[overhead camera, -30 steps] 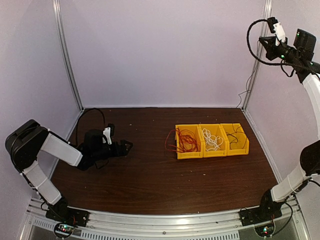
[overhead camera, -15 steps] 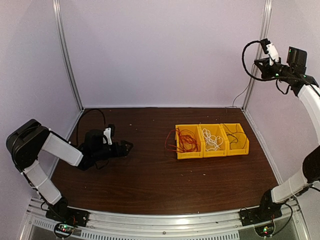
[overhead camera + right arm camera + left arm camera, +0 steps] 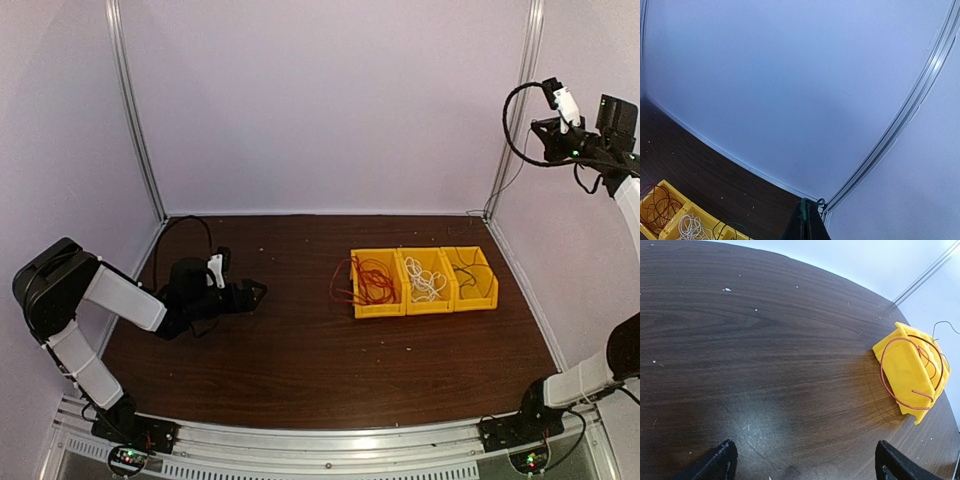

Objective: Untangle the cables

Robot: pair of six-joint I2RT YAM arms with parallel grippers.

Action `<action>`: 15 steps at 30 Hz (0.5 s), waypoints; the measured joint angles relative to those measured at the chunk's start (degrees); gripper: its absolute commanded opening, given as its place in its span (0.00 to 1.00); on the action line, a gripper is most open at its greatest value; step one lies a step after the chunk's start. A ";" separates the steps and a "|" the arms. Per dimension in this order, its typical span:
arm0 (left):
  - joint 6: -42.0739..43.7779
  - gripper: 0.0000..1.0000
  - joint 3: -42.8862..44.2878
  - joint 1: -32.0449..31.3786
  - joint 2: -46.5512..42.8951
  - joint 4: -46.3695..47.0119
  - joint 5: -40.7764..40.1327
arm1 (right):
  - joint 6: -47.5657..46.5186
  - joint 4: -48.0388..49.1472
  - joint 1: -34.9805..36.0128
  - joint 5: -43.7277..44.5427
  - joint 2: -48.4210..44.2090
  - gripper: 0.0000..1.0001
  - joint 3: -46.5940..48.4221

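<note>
Three yellow bins (image 3: 378,312) stand in a row right of the table's centre. The red cable (image 3: 370,280) fills the left bin and loops over its left wall (image 3: 882,370). The white cable (image 3: 425,278) lies coiled in the middle bin, and the black cable (image 3: 470,272) in the right one. My right gripper (image 3: 537,125) is high up by the back right post. It is shut (image 3: 807,202) on a thin dark strand of the black cable, which trails down to its bin (image 3: 733,223). My left gripper (image 3: 255,292) rests low at the left, open (image 3: 806,462), with bare table between its fingers.
Walls close in the table (image 3: 300,370) on three sides, with metal posts (image 3: 515,110) at the back corners. The right arm's thick black loop (image 3: 510,130) hangs beside its wrist. The left arm's own cable (image 3: 175,225) arches over the table's left side.
The raised right gripper dipped lower and to the left, then swung back right, still shut. The left arm and the bins have not moved.
</note>
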 measured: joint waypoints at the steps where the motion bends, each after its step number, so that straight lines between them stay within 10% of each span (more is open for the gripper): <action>1: 0.00 0.97 0.00 0.00 0.00 0.00 0.00 | -0.46 -1.16 -0.17 0.07 -0.37 0.00 0.00; 15: 0.00 0.98 0.02 0.00 0.00 -0.22 0.20 | -2.99 -3.43 -2.21 2.84 -3.93 0.00 -16.28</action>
